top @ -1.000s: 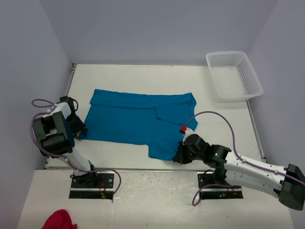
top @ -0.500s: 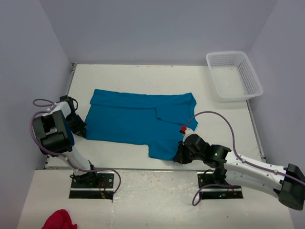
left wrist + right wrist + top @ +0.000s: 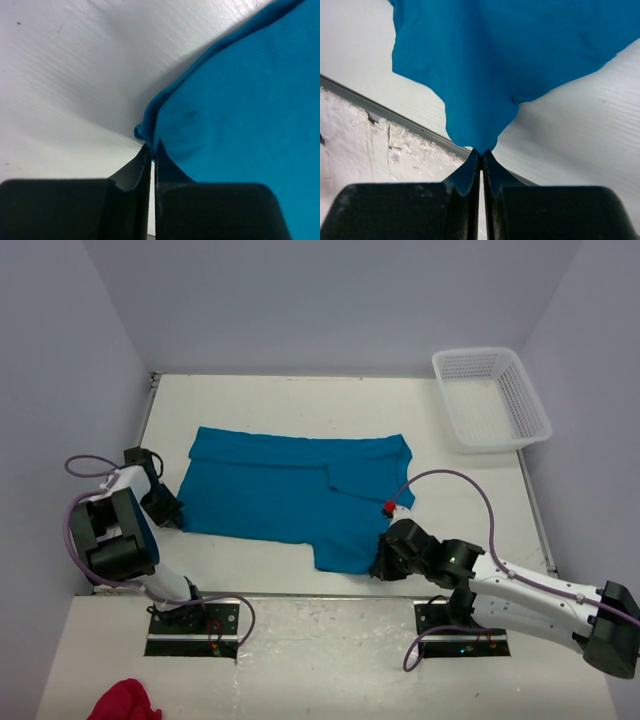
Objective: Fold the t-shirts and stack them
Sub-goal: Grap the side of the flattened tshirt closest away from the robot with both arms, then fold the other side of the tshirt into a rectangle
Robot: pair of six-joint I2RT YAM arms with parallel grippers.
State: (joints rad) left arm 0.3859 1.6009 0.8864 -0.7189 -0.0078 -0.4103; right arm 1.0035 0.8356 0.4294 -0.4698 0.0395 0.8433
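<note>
A plain teal-blue t-shirt (image 3: 290, 495) lies spread on the white table, partly folded, with a flap reaching toward the near edge. My left gripper (image 3: 170, 512) is shut on the shirt's left near corner (image 3: 150, 130), low at the table. My right gripper (image 3: 378, 568) is shut on the tip of the near flap (image 3: 475, 125), close to the table's front edge. The pinched cloth rises from the right jaws in a point.
A white mesh basket (image 3: 490, 398) stands at the back right. A red cloth (image 3: 125, 702) lies off the table at the near left. The table's front rim (image 3: 385, 115) runs just under the right gripper. Purple walls enclose the table.
The left arm has turned a little, still at the shirt's left corner. The right gripper has edged slightly right. The shirt has barely moved.
</note>
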